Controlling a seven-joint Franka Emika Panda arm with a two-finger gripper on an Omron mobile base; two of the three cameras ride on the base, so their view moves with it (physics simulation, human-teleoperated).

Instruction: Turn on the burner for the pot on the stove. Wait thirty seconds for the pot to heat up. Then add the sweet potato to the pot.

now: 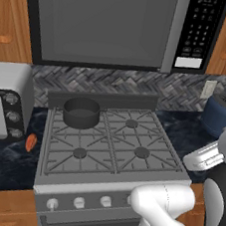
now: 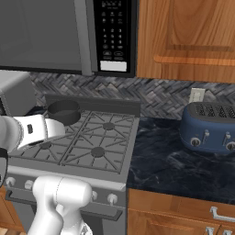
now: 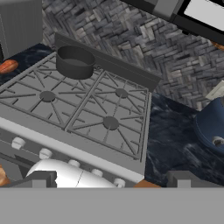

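The grey stove (image 1: 102, 180) (image 2: 120, 137) (image 3: 52, 131) has four burners and a row of white knobs (image 1: 79, 202) (image 3: 45, 153) along its front. On the back left burner stands the dark-grey pot (image 1: 81, 112) (image 2: 64, 112) (image 3: 75, 62), upright, hiding that burner's cap. On the dark counter just left of the stove lies the orange-red sweet potato (image 1: 31, 142) (image 3: 8, 66). My gripper (image 3: 113, 181) hovers high in front of the stove's right side, looking down at it. It is open, its fingertips (image 3: 41, 179) stand wide apart, and nothing is between them.
A silver toaster oven (image 1: 3, 101) (image 2: 16, 92) stands left of the stove, just behind the sweet potato. A blue toaster (image 1: 222, 116) (image 2: 211, 126) (image 3: 212, 127) sits on the right counter. A microwave (image 1: 120, 25) (image 2: 69, 32) hangs low over the stove.
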